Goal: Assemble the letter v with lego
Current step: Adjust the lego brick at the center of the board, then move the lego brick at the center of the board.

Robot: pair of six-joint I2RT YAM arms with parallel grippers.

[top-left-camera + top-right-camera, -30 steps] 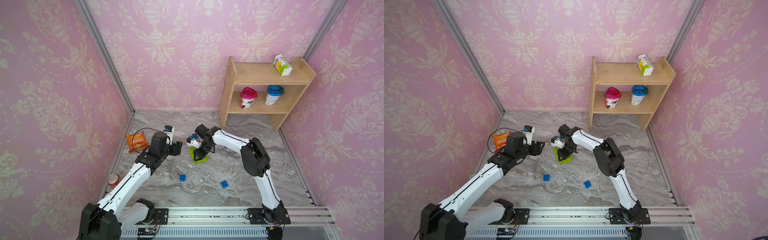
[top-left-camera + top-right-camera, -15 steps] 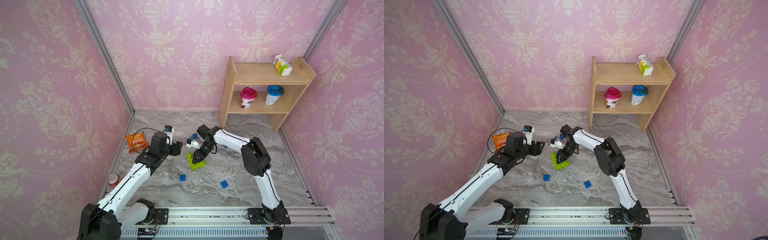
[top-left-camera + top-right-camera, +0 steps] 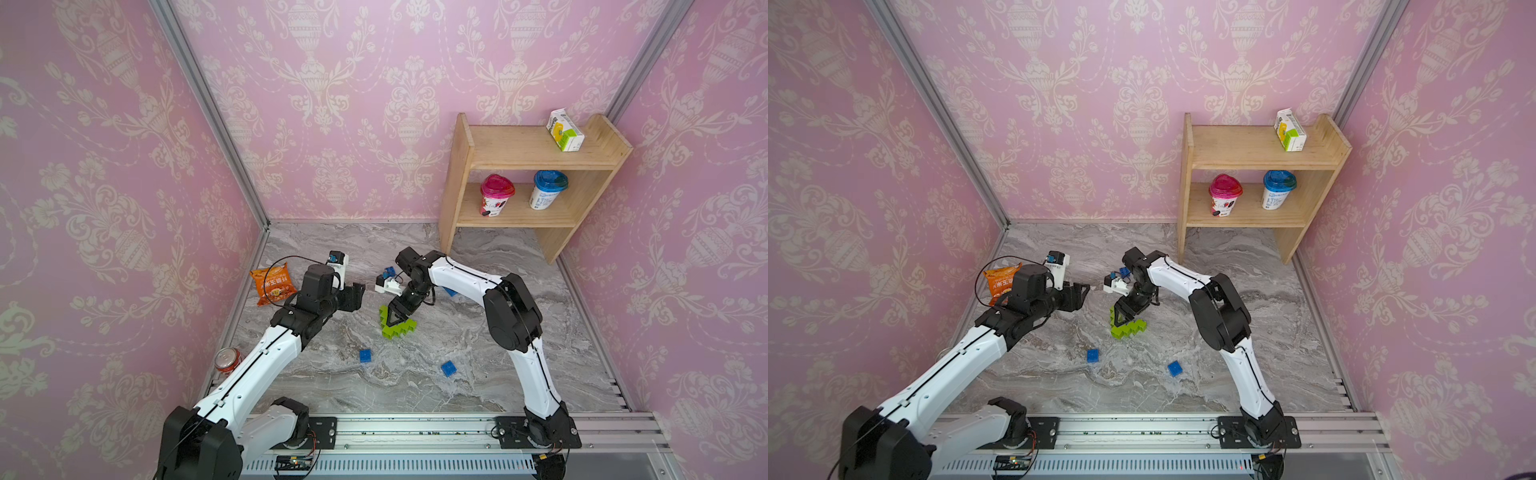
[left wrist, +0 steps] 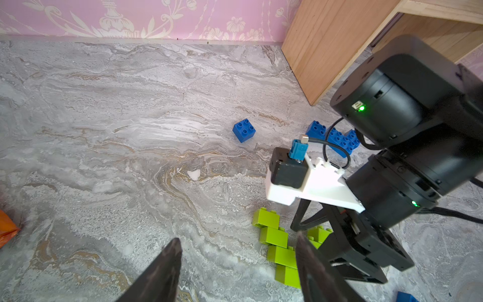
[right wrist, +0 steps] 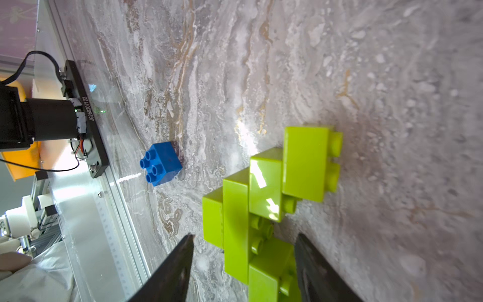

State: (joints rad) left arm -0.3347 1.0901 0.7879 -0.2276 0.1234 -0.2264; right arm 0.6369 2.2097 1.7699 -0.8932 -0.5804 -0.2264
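Observation:
The lego here is a lime green stepped V (image 3: 398, 328) (image 3: 1128, 327) lying flat on the marble floor. My right gripper (image 3: 392, 319) (image 3: 1121, 319) points down over one arm of it, jaws apart. In the right wrist view the green lego (image 5: 264, 198) sits between the fingers of the right gripper (image 5: 246, 235), with bare floor showing beside one fingertip (image 5: 189, 241). Loose blue bricks (image 3: 365, 355) (image 3: 448, 368) lie nearer the front. My left gripper (image 3: 359, 291) (image 4: 238, 238) hovers left of the V, open and empty.
An orange snack bag (image 3: 272, 284) and a red can (image 3: 227, 359) lie by the left wall. A wooden shelf (image 3: 457, 187) with two cups and a carton stands at the back right. More blue bricks (image 4: 243, 130) (image 4: 337, 138) lie behind the right arm.
My right gripper has shifted the green lego slightly forward on the floor, and its jaws have spread apart. The left arm has stayed still.

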